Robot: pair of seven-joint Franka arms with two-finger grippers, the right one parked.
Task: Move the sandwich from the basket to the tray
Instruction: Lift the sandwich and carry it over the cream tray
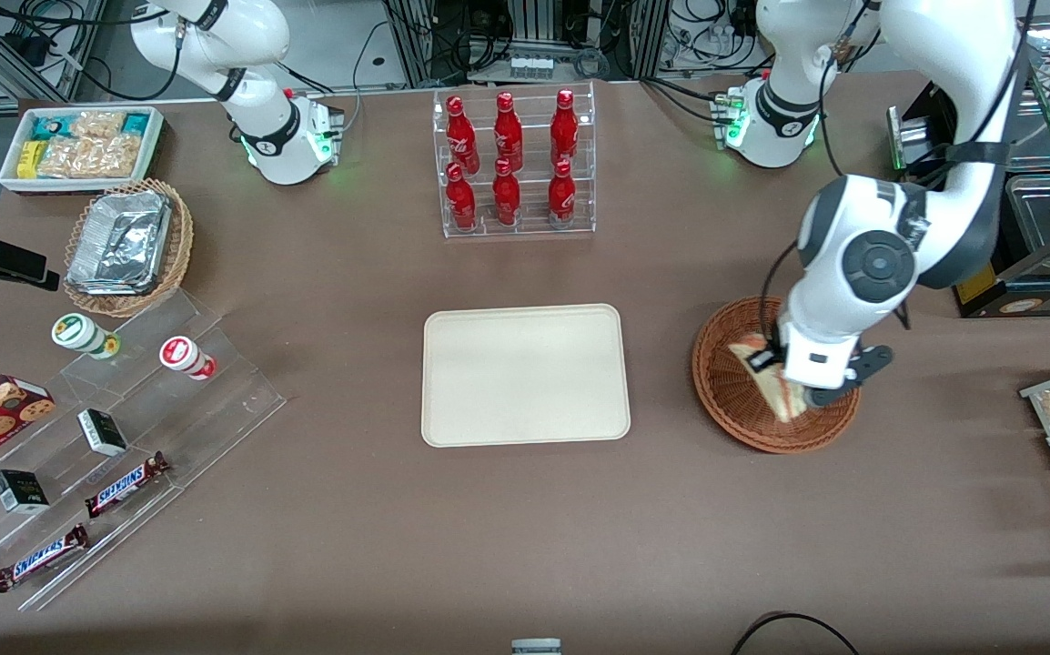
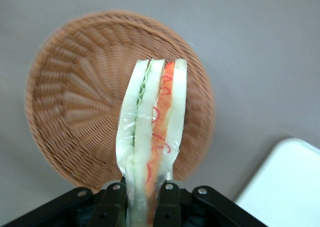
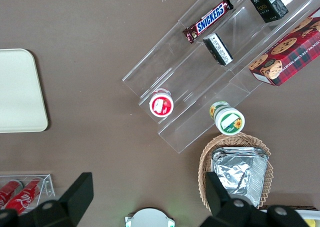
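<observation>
Gripper: we see the left arm's gripper [image 1: 796, 393] over the basket, and from the wrist camera [image 2: 143, 199] its two black fingers [image 2: 114, 202] pinch the sandwich by one end
Sandwich: we find the sandwich [image 1: 769, 375] clamped between the fingers, raised above the basket floor; in the wrist view [image 2: 152, 132] its clear wrap, pale bread slices, green layer and red-orange layer run out lengthwise from the jaws
Basket: we see the reddish-brown woven basket [image 1: 730, 387] on the brown table [image 1: 525, 546] toward the working arm's end, beside the tray; the wrist view shows its woven floor [image 2: 80, 102] bare beneath the sandwich
Tray: we see the cream tray [image 1: 525, 375] flat at mid-table, near the basket but apart from it, nothing on it; one corner [image 2: 285, 187] shows in the wrist view
Bottle rack: we see a clear rack of red bottles [image 1: 511, 162] farther from the front camera than the tray
Snack shelves: we see a clear stepped stand with Snickers bars [image 1: 125, 484] and small tubs toward the parked arm's end
Foil basket: we see a tan wicker basket of foil containers [image 1: 125, 244] at that same end
</observation>
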